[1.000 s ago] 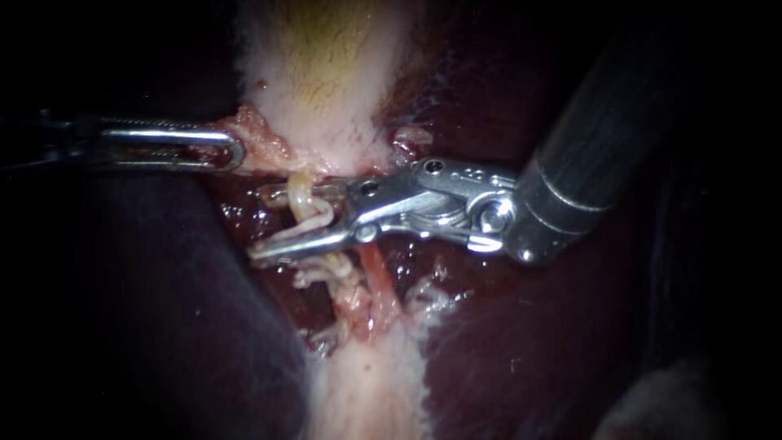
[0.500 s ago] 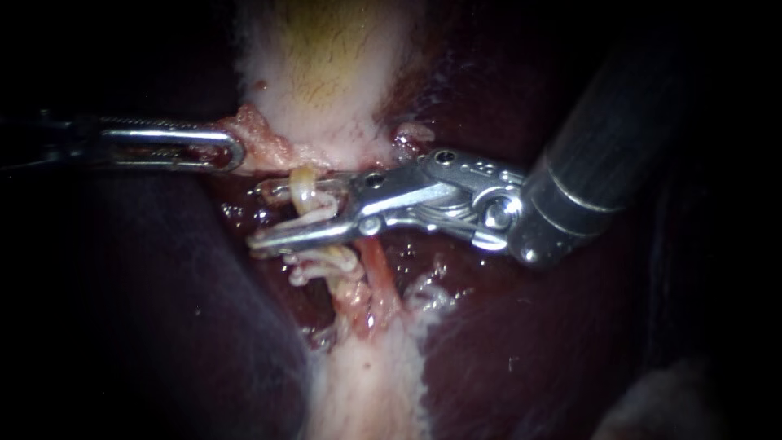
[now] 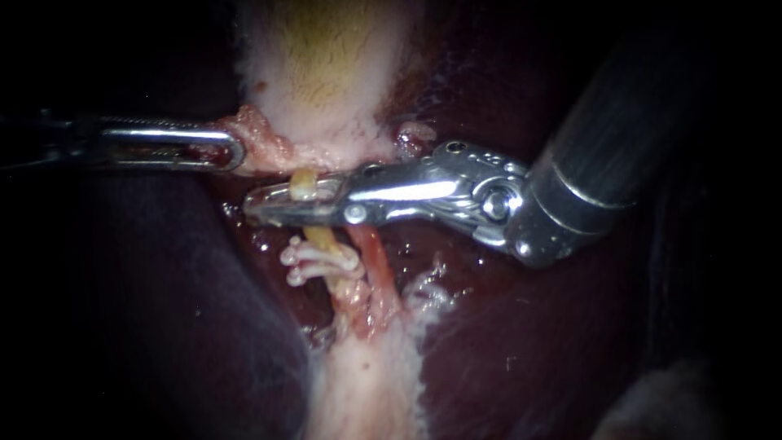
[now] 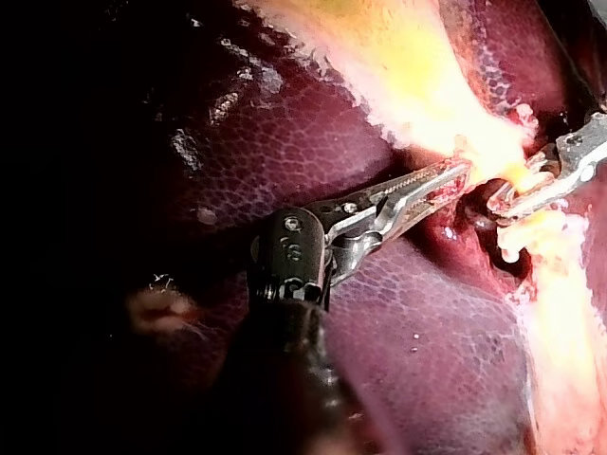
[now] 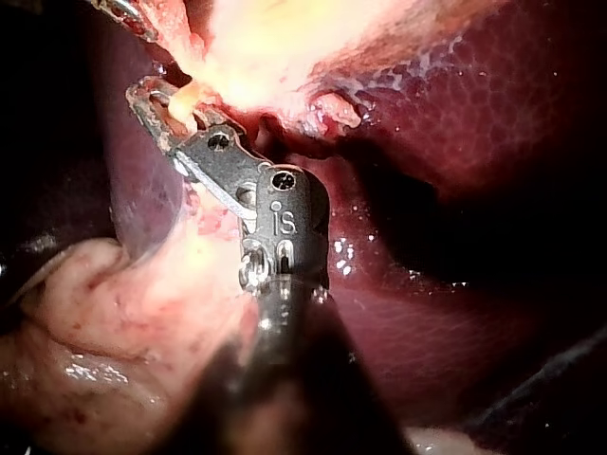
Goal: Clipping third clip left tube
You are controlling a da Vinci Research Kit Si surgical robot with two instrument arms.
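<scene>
The pale left tube (image 3: pixel 306 184) runs down from the gallbladder (image 3: pixel 326 73), with the redder right tube (image 3: pixel 376 259) beside it. My right instrument (image 3: pixel 257 209) reaches across from the right, its jaws shut on the left tube just under the gallbladder's neck. In the right wrist view the same jaws (image 5: pixel 152 102) pinch that tube (image 5: pixel 187 99). Lower on the left tube sit white clips (image 3: pixel 319 259). My left instrument (image 3: pixel 235 151) holds the pink tissue (image 3: pixel 262 138) at the gallbladder's edge with shut jaws, seen also in the left wrist view (image 4: pixel 453 176).
Dark liver (image 3: pixel 521 342) lies on both sides of the tubes. A white strip of tissue (image 3: pixel 366 391) runs down below the clips. The thick shaft (image 3: pixel 619 122) of my right instrument fills the upper right.
My right instrument's jaws, open around the left tube a second ago, have shut on it and lifted slightly towards the gallbladder. My left instrument has stayed put.
</scene>
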